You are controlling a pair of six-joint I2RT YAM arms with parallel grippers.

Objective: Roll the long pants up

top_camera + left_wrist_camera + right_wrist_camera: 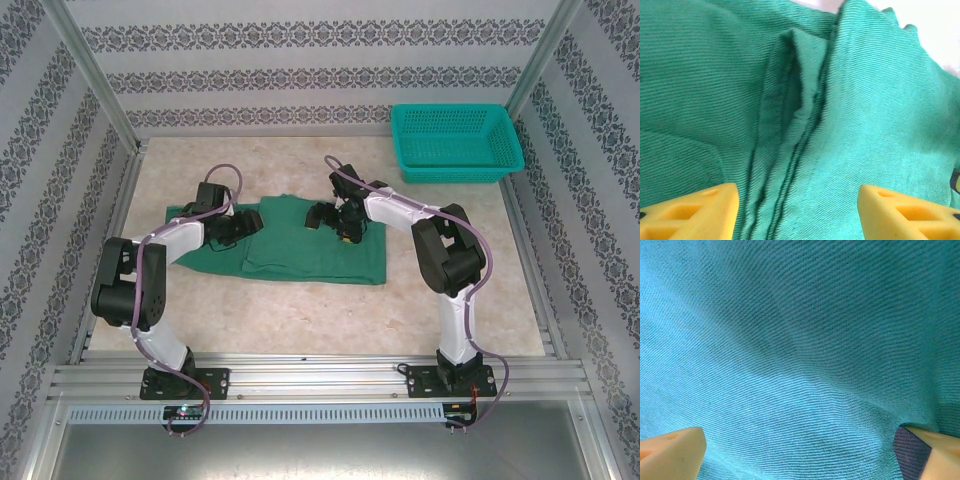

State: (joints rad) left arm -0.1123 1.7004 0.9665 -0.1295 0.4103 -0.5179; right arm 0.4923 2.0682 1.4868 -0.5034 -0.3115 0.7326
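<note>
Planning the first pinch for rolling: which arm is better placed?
Probably left: the left fingers, open, straddle a raised fold in the long pants; the right fingers hover over flat cloth.

1. Top external: set high over the near edge of the bench (300, 325), it faces down and forward toward the back wall (300, 70) and takes in the whole bench from afar.
2. Left wrist: looks along the left jaws, very near the long pants (880, 115).
3. Right wrist: looks along the right jaws, closer still to the cloth.
4. All three views share the long pants; each wrist view sees a different patch.
</note>
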